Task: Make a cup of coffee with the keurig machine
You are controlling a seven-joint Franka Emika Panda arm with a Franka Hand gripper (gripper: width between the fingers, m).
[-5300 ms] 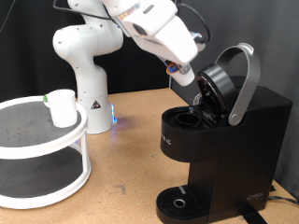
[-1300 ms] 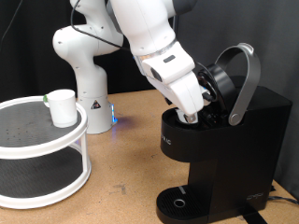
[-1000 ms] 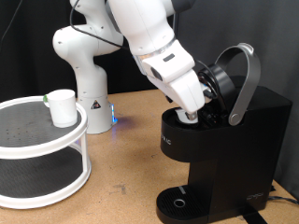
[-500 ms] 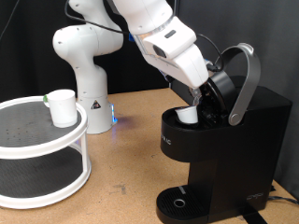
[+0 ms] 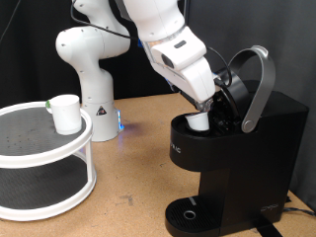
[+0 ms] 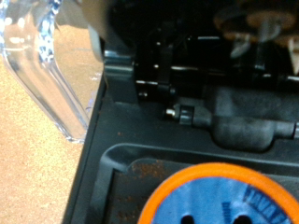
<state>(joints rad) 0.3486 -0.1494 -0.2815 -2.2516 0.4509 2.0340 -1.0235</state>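
The keurig machine (image 5: 247, 148) is a black box at the exterior view's right, with its silver-grey lid handle (image 5: 259, 84) raised and the lid open. A small white pod (image 5: 200, 120) sits in the open pod holder. My gripper (image 5: 211, 102) hangs just above the pod, against the open lid, with its fingers lost against the black. The wrist view shows the black inside of the machine and a round pod top (image 6: 224, 198) with an orange rim and blue centre. The white cup (image 5: 65, 114) stands on the top shelf of a rack, far from the gripper.
A white two-tier round rack (image 5: 39, 158) stands at the exterior view's left on the wooden table (image 5: 138, 168). The white robot base (image 5: 94, 94) is behind it. A clear water tank (image 6: 47, 65) shows beside the machine in the wrist view. The round drip tray (image 5: 188, 214) is bare.
The gripper was down in the pod holder a second ago. It has since lifted away, and the white pod stays in the holder. In the last half second it dipped slightly back down.
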